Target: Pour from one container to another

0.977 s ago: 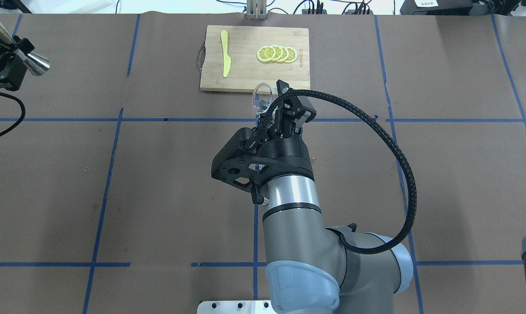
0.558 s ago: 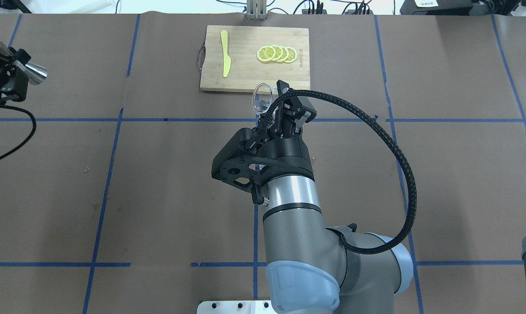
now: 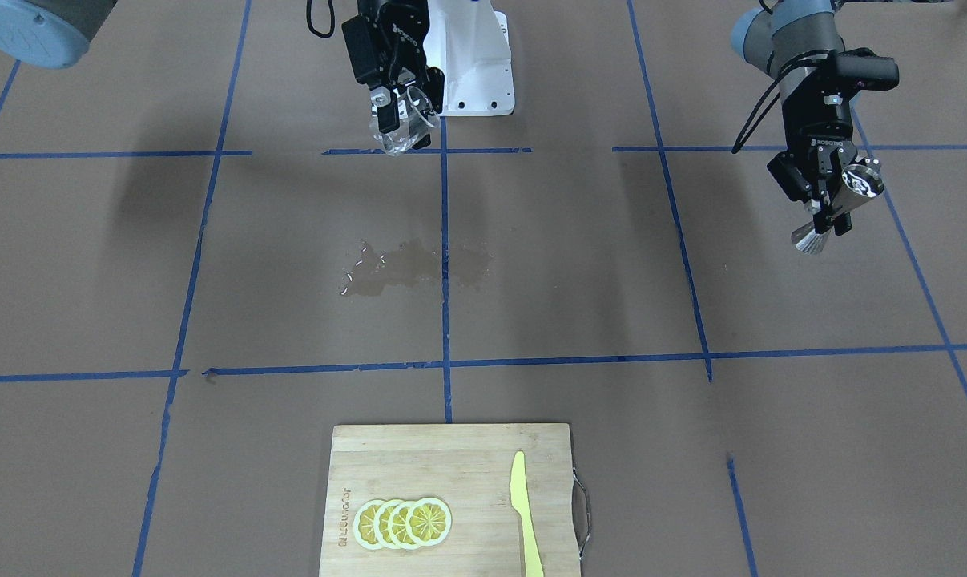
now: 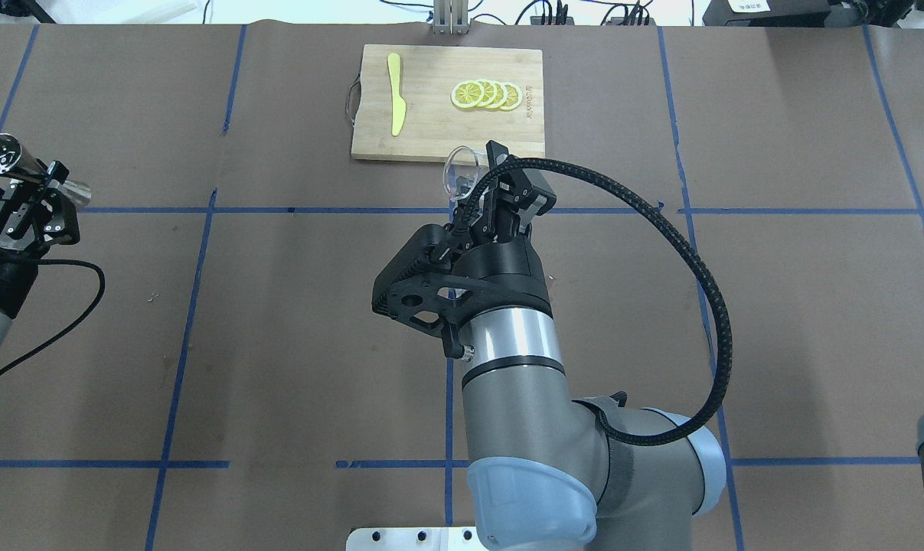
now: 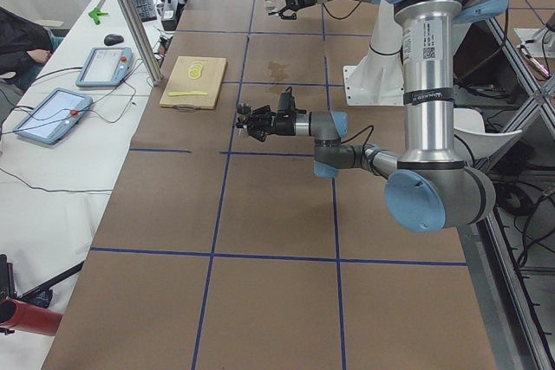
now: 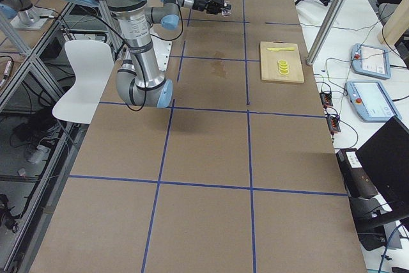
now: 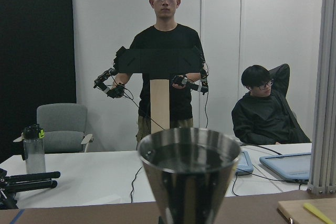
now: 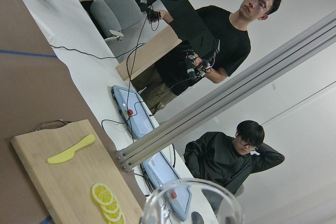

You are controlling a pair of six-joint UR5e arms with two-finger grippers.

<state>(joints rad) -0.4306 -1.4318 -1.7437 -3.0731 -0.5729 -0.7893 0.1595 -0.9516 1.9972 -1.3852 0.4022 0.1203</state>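
Steel catches the light at the robot's far left, where the left tool (image 3: 829,210) pinches the narrow waist of the steel jigger (image 3: 856,186) and holds it upright above the bench (image 3: 211,280). Its open cone faces partly toward the front camera. Well apart from it, close to the robot's base near the bench's centre line, the right tool (image 3: 403,132) grips the glass beaker (image 3: 415,120) by its wall. The beaker is also clear of the bench and tipped, its mouth turned toward the jigger's side. Between the 2 vessels nothing touches or lines up, so no stream could pass from one to the other as they hang. A dark wet patch (image 3: 411,264) spreads on the brown paper between the base and the cutting board (image 3: 467,457), which carries 4 lemon slices (image 3: 403,522) and a yellow knife (image 3: 523,513). The beaker looks empty in the right wrist view, and the jigger's cup shows dark in the left wrist view, though I cannot tell whether that is liquid or reflection. My reading is that the liquid has already left the beaker, at least some of it onto the bench. What seems left is setting both vessels down, or bringing them together again if the pour must be repeated.
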